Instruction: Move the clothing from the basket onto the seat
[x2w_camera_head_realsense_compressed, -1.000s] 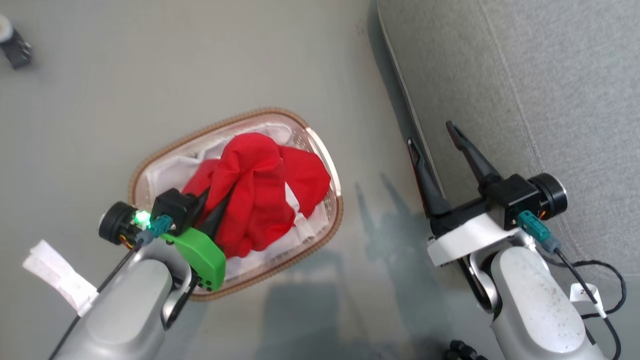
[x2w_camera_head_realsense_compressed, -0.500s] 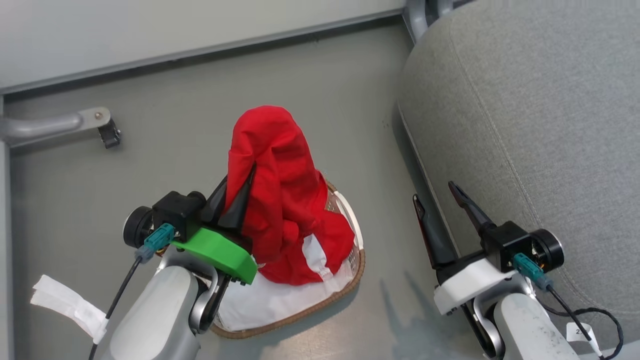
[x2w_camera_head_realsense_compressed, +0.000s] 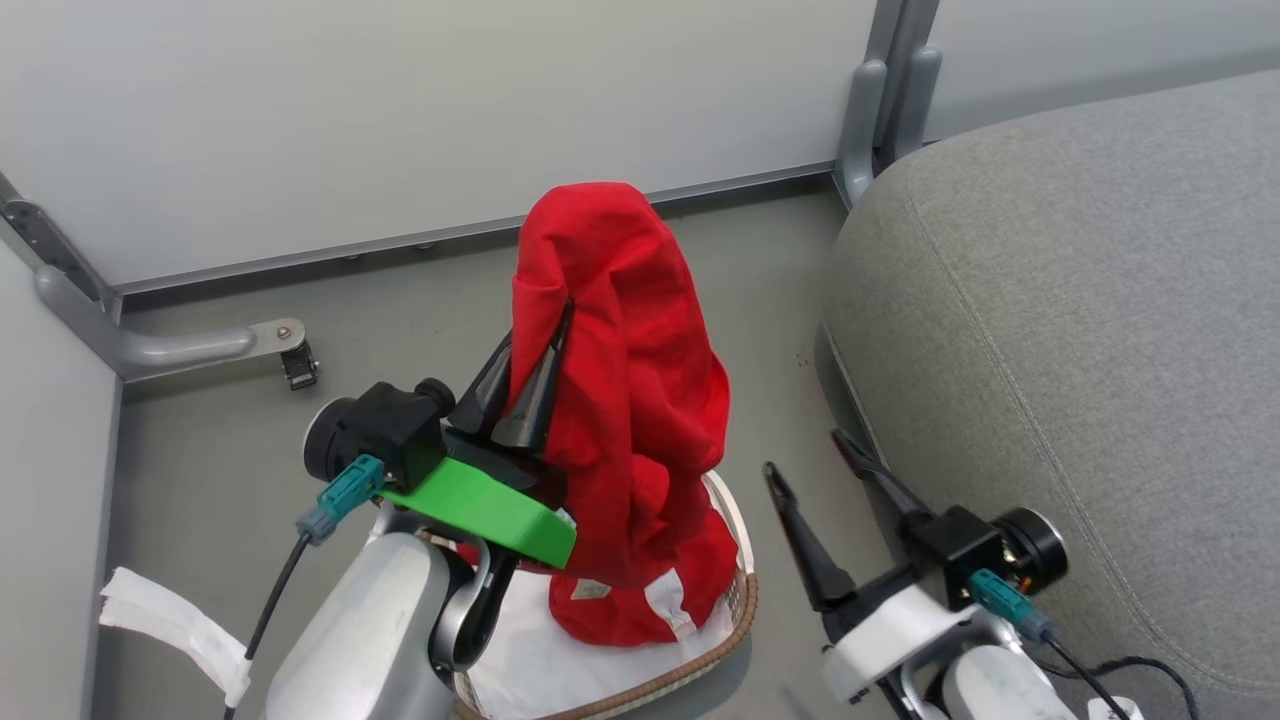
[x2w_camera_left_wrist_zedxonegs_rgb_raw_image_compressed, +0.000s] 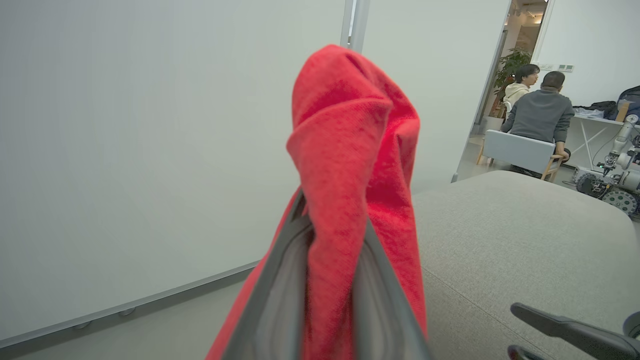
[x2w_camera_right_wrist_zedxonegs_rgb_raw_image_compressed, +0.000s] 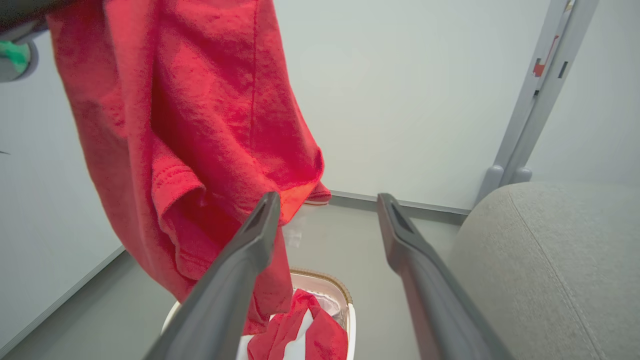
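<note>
My left gripper (x2w_camera_head_realsense_compressed: 540, 345) is shut on a bright red piece of the clothing (x2w_camera_head_realsense_compressed: 630, 380), which hangs from it in a long bunch. The garment's lower end, with white patches, still reaches into the basket (x2w_camera_head_realsense_compressed: 742, 600) on the floor. In the left wrist view the fabric (x2w_camera_left_wrist_zedxonegs_rgb_raw_image_compressed: 350, 150) is pinched between the left gripper's (x2w_camera_left_wrist_zedxonegs_rgb_raw_image_compressed: 332, 215) fingers and folds over their tips. My right gripper (x2w_camera_head_realsense_compressed: 805, 455) is open and empty between the basket and the grey seat (x2w_camera_head_realsense_compressed: 1080, 330). The right wrist view shows the right gripper (x2w_camera_right_wrist_zedxonegs_rgb_raw_image_compressed: 327, 200), the hanging clothing (x2w_camera_right_wrist_zedxonegs_rgb_raw_image_compressed: 200, 125) and another red-and-white piece (x2w_camera_right_wrist_zedxonegs_rgb_raw_image_compressed: 300, 335) in the basket (x2w_camera_right_wrist_zedxonegs_rgb_raw_image_compressed: 347, 305).
A white liner (x2w_camera_head_realsense_compressed: 560, 670) lies in the basket. Pale walls stand close behind, with a grey post (x2w_camera_head_realsense_compressed: 880, 100) by the seat and a caster bracket (x2w_camera_head_realsense_compressed: 290, 360) at the left. Two people (x2w_camera_left_wrist_zedxonegs_rgb_raw_image_compressed: 542, 115) sit far off past the seat (x2w_camera_left_wrist_zedxonegs_rgb_raw_image_compressed: 515, 240).
My left gripper has risen with the red garment, drawing most of it up out of the basket. The head camera has tilted up. The right gripper stays open.
</note>
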